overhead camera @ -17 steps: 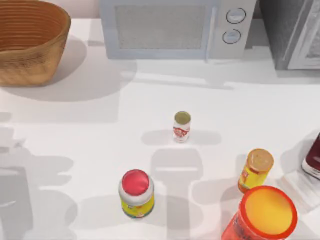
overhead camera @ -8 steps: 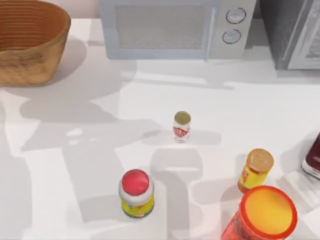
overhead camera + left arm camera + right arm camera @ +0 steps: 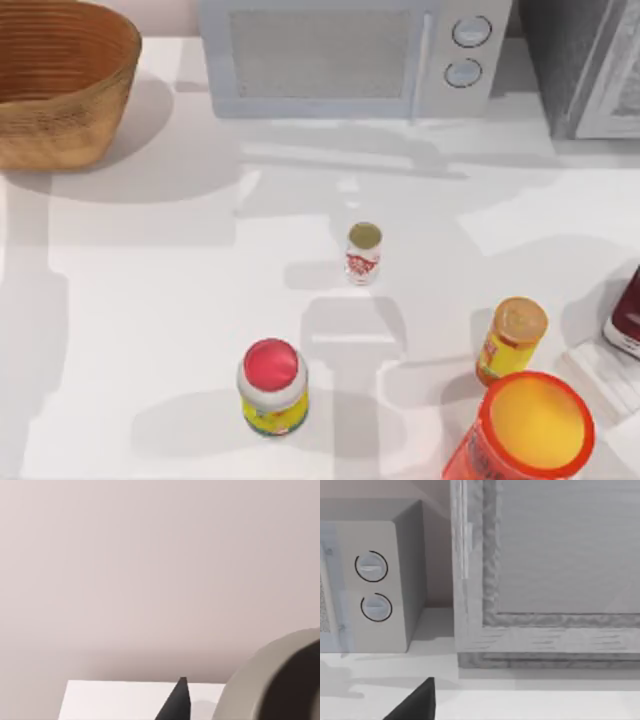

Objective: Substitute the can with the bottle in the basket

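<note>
At the middle of the worktop (image 3: 150,300) stands the can (image 3: 364,253), upright and well apart from the basket (image 3: 60,85) off at ten o'clock. So the can looks already out, and the step in hand, I judge, is fetching a bottle. The red-capped bottle (image 3: 272,386) at six o'clock suits the left arm. I cannot tell either end effector's state. Come straight down and grip below the cap.
</note>
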{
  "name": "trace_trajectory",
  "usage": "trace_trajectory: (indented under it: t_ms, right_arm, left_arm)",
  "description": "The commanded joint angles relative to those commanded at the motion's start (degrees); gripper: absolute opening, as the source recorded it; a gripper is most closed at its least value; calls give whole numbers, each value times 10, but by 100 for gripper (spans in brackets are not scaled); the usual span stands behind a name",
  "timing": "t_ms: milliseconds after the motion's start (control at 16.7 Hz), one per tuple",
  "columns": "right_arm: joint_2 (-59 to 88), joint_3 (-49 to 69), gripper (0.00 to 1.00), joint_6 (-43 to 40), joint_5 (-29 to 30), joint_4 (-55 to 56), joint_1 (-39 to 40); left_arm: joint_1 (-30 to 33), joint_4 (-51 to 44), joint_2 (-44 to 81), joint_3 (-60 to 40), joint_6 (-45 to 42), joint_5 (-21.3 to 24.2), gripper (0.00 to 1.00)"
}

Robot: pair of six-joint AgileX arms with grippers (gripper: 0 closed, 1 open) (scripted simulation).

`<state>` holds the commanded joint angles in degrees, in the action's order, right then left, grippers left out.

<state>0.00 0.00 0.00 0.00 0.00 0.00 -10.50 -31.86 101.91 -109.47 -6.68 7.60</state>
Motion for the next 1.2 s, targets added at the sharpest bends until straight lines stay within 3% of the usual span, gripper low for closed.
trace_trajectory:
  t_ms: [240, 480, 900, 1200]
  right_arm:
    - [0, 0, 100, 0, 0, 0, 0]
    - [0, 0, 100, 0, 0, 0, 0]
    - [0, 0, 100, 0, 0, 0, 0]
    - [0, 0, 100, 0, 0, 0, 0]
  left_arm:
    - [39, -140, 84, -131, 13, -16, 0]
    - [59, -212, 124, -182, 20, -26, 0]
    - [58, -205, 129, -172, 20, -27, 0]
    - [62, -111, 144, -106, 22, -28, 0]
